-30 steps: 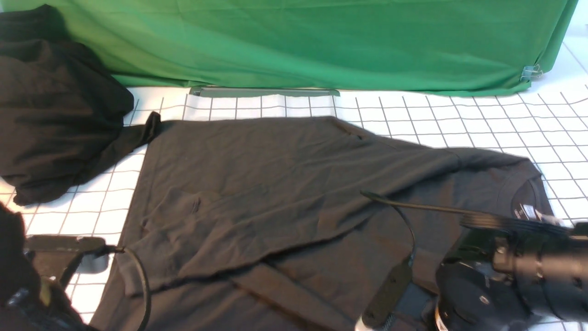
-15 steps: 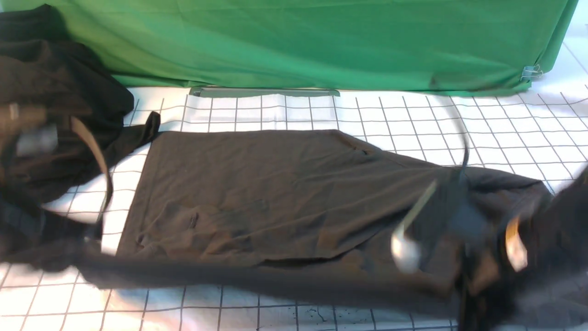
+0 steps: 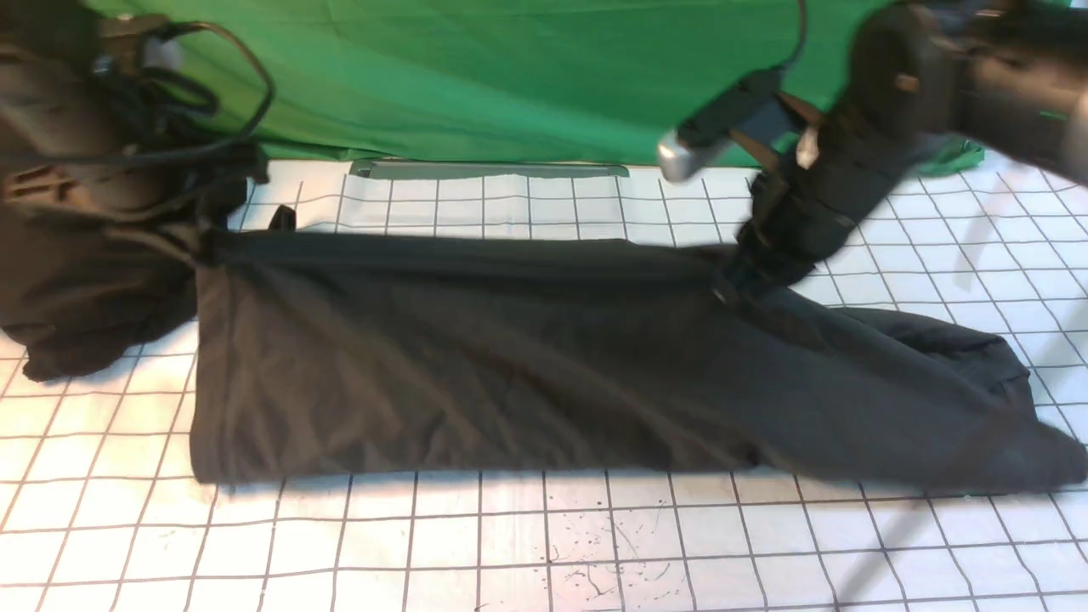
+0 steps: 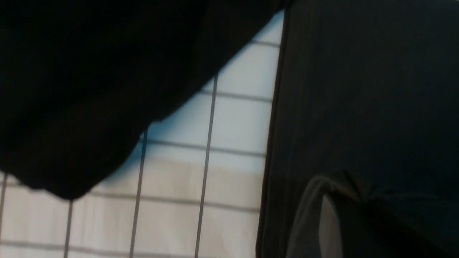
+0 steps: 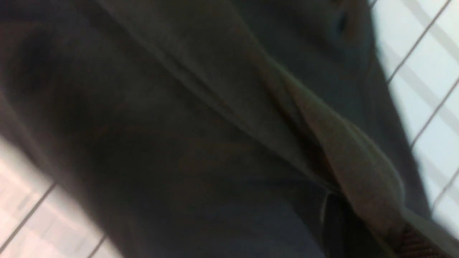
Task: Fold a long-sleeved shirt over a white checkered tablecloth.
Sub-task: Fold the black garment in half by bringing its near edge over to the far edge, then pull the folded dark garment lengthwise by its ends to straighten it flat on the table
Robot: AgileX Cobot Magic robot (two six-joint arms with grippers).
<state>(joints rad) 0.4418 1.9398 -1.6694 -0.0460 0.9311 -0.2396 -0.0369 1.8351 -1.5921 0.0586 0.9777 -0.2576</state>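
Long-sleeved shirt (image 3: 510,374) lies spread across the white checkered tablecloth (image 3: 510,544) on the counter, its far edge drawn taut in a straight line between the two tools. The left tool (image 3: 202,246) is pinched tight on that edge's left corner, just beside a heaped black garment (image 3: 85,297). The right tool (image 3: 729,285) is pinched tight on the same edge, farther right. A green cloth (image 3: 510,76) hangs behind.
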